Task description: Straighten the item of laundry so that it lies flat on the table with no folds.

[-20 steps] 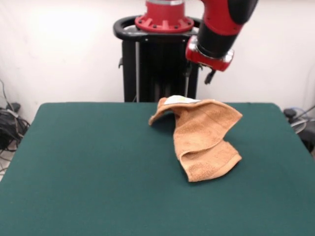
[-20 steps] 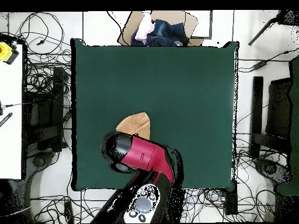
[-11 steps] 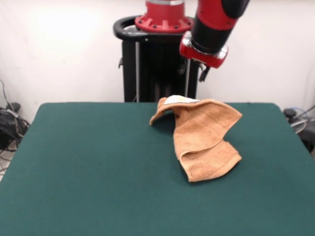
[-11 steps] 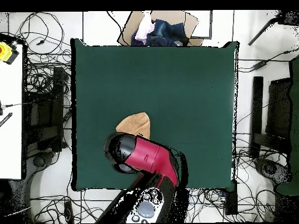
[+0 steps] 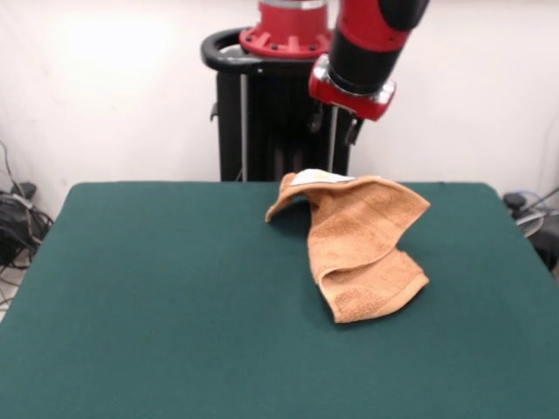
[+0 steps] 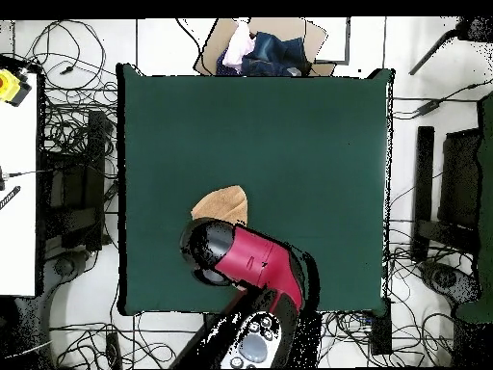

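A small orange-tan towel (image 5: 360, 249) lies crumpled on a dark green table (image 5: 157, 297), toward the two o'clock part of the tabletop in the front view. It is folded over itself in layers, one corner raised at the far edge with a white label (image 5: 319, 177) showing, so it is judged far from flat. The red and black robot gripper (image 5: 334, 127) hangs above the towel's raised far corner, apart from it and holding nothing; two dark fingers point down with a gap between them, spread apart. That height probably lets it line up a grasp. White wall behind; cables (image 6: 72, 125) litter the floor around the table.
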Controlling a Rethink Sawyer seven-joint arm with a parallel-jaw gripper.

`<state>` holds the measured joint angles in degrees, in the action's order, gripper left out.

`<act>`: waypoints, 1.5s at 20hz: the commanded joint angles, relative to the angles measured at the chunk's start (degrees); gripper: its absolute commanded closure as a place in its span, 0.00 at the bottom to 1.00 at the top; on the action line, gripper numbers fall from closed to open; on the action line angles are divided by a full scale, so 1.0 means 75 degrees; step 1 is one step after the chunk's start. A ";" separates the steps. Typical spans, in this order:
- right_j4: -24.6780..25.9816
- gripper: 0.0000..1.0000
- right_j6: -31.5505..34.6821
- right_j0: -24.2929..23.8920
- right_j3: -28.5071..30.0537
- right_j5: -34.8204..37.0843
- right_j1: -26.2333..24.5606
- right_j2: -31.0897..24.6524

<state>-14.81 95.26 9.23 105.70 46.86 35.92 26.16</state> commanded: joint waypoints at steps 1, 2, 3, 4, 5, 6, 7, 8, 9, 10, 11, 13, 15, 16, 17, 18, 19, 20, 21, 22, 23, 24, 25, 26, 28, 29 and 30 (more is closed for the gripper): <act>-0.1066 0.00 0.2083 -0.0308 0.0989 -0.2073 0.0155 -0.1071; -0.1208 0.00 0.2242 -0.0292 0.1068 -0.2288 0.0151 -0.1099; -0.1388 0.00 0.2429 -0.0265 0.1173 -0.2520 0.0189 -0.1120; -0.1521 0.00 0.2543 -0.0258 0.1249 -0.2732 0.0199 -0.1147; -0.1727 0.00 0.2599 -0.0321 0.1405 -0.3016 0.0236 -0.1277; -0.1908 0.00 0.2643 -0.0414 0.1559 -0.3349 0.0260 -0.1442; -0.2088 0.00 0.2686 -0.0507 0.1713 -0.3682 0.0285 -0.1606; -0.2269 0.00 0.2730 -0.0601 0.1867 -0.4015 0.0309 -0.1771; -0.2440 0.00 0.2818 -0.0669 0.2005 -0.4275 0.0335 -0.1929; -0.2636 0.00 0.2892 -0.0776 0.2160 -0.4512 0.0374 -0.2139; -0.2774 0.00 0.2954 -0.0842 0.2253 -0.4665 0.0390 -0.2272; -0.2975 0.00 0.2982 -0.0978 0.2412 -0.4872 0.0431 -0.2517; -0.2998 0.00 0.2952 -0.0919 0.2489 -0.4842 0.0516 -0.2449; -0.2992 0.00 0.2933 -0.0873 0.2483 -0.4792 0.0525 -0.2382; -0.2982 0.00 0.2912 -0.0828 0.2466 -0.4703 0.0528 -0.2317; -0.2973 0.00 0.2892 -0.0782 0.2448 -0.4613 0.0532 -0.2251; -0.2985 0.00 0.2901 -0.0742 0.2436 -0.4475 0.0549 -0.2195; -0.2981 0.00 0.2918 -0.0698 0.2412 -0.4348 0.0549 -0.2123; -0.2992 0.00 0.2962 -0.0652 0.2406 -0.4247 0.0567 -0.2067; -0.3021 0.00 0.3004 -0.0659 0.2410 -0.4175 0.0553 -0.2078; -0.3039 0.00 0.3092 -0.0598 0.2379 -0.3997 0.0559 -0.1999; -0.3090 0.00 0.3195 -0.0585 0.2359 -0.3848 0.0543 -0.1981; -0.3173 0.00 0.3394 -0.0524 0.2346 -0.3615 0.0548 -0.1937; -0.3256 0.00 0.3594 -0.0464 0.2333 -0.3381 0.0554 -0.1893; -0.3312 0.00 0.4034 -0.0318 0.2229 -0.2698 0.0510 -0.1760; -0.3310 0.00 0.4187 -0.0289 0.2179 -0.2404 0.0493 -0.1719; -0.3337 0.00 0.4272 -0.0279 0.2124 -0.2283 0.0421 -0.1709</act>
<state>-35.68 104.01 5.26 120.10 19.72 39.62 16.54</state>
